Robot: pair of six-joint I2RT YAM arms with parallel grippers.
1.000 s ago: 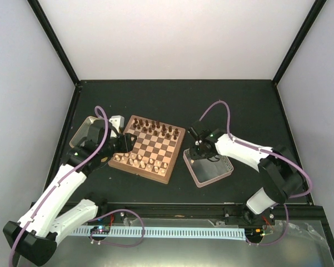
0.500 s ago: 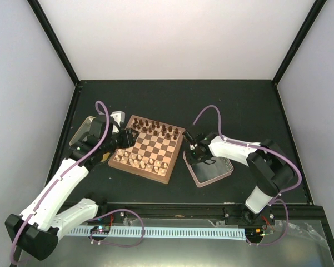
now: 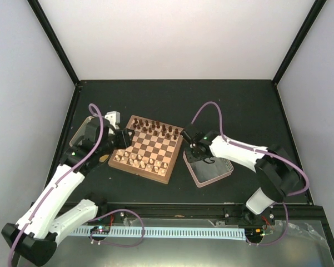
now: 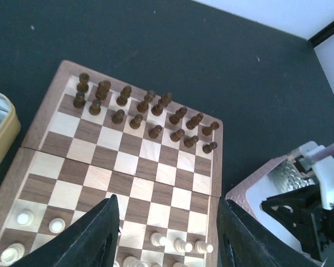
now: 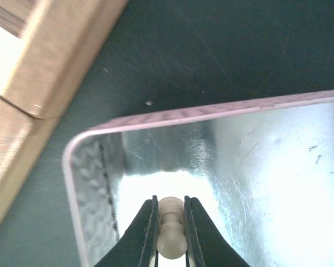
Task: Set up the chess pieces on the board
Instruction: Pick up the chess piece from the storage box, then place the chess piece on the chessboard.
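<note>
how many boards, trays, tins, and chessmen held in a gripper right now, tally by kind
square checkered wooden chessboard: 1
clear square tray: 1
yellow-rimmed metal tin: 1
pale beige wooden chessman pinched in the right gripper: 1
total: 4

The right wrist view's bottom edge cuts off the clamped pale chess piece (image 5: pixel 171 236).

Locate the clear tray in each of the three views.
Top external: clear tray right of centre, beside the board.
Left wrist: lower right corner, partly cut off.
Right wrist: across the lower half.
Shared landmark: the board, in all three.
</note>
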